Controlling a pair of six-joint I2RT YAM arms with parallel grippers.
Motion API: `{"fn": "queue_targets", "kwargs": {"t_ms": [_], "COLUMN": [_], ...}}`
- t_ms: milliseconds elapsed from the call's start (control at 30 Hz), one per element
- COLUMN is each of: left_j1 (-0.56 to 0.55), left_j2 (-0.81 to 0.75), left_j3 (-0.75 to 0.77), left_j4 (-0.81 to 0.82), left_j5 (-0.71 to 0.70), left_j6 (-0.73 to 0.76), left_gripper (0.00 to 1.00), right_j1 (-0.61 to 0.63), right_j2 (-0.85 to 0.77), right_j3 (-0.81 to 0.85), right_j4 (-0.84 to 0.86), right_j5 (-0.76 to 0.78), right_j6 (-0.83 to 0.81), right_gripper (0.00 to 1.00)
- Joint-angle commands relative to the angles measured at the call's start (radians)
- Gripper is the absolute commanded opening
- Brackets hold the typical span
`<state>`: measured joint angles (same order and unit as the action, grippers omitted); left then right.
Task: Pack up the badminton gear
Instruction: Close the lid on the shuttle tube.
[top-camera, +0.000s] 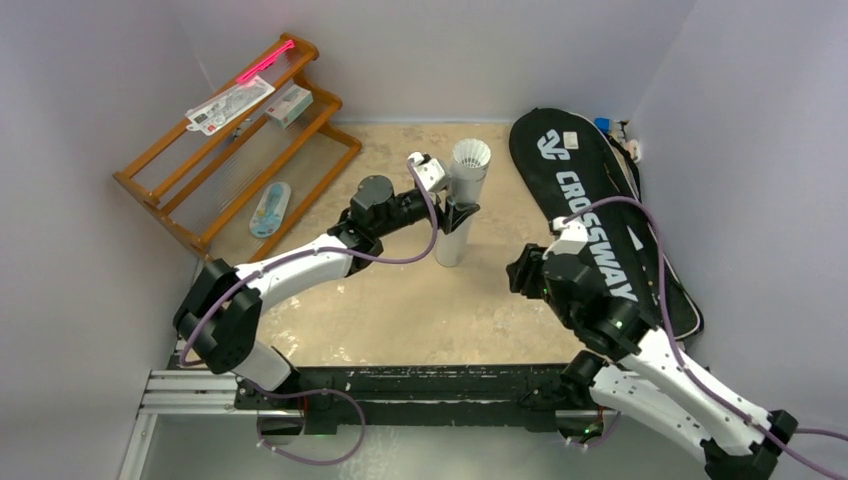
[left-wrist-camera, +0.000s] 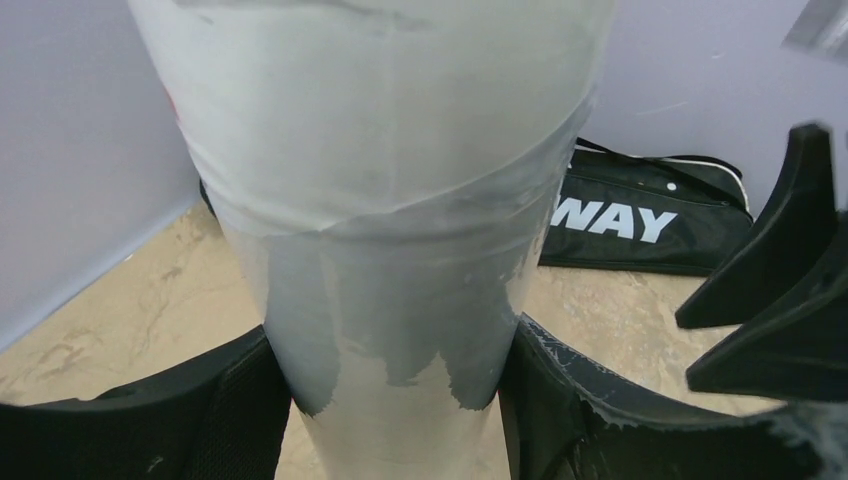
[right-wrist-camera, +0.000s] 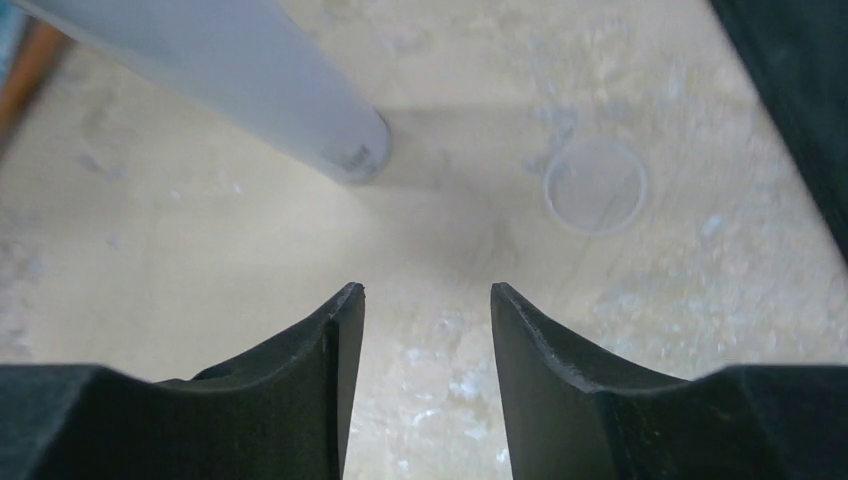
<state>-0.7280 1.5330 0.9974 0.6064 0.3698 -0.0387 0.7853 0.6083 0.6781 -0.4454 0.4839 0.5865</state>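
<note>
The bench (top-camera: 400, 310) carries the black racket bag (top-camera: 560, 165) along its right side. The shuttlecock tube (top-camera: 465, 185) stands upright mid-bench, near the bag. The left end effector (left-wrist-camera: 392, 405) clasps the tube, a finger pressed to each side. The right end effector (right-wrist-camera: 427, 300) hovers half-parted and empty. A clear round cap (right-wrist-camera: 595, 187) lies flat just beyond it, so capping looks next. Hold the tube plumb and pinch the cap's rim squarely, sparing the shuttlecock (top-camera: 471, 154) at the mouth.
</note>
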Motion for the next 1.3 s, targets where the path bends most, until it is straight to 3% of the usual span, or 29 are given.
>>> {"fn": "queue_targets", "kwargs": {"t_ms": [0, 200, 433, 533, 767, 1267], "left_j1": [-0.004, -0.002, -0.002, -0.002, -0.003, -0.004], "left_j2": [-0.11, -0.261, -0.416, -0.459, -0.511, -0.481], "left_j3": [-0.009, -0.074, -0.183, -0.213, -0.237, -0.257], "left_j4": [-0.003, -0.106, -0.132, -0.146, -0.197, -0.172], "left_j5": [-0.06, -0.163, -0.182, -0.18, -0.16, -0.114], "left_j6": [0.033, -0.026, -0.07, -0.07, -0.06, -0.101], "left_gripper": [0.53, 0.49, 0.48, 0.48, 0.48, 0.46], "right_j1": [0.0, -0.023, -0.243, -0.276, -0.328, -0.391], "right_j2": [0.073, 0.286, 0.456, 0.542, 0.705, 0.894], "right_j3": [-0.028, 0.041, 0.07, 0.086, 0.092, 0.117], "right_j4": [-0.034, -0.047, 0.08, 0.113, 0.218, 0.261], "right_j5": [-0.033, -0.032, -0.248, -0.247, -0.216, -0.232], "right_j6": [0.113, 0.058, -0.032, -0.05, -0.069, -0.078], "right_gripper": [0.51, 0.45, 0.44, 0.45, 0.4, 0.36]}}
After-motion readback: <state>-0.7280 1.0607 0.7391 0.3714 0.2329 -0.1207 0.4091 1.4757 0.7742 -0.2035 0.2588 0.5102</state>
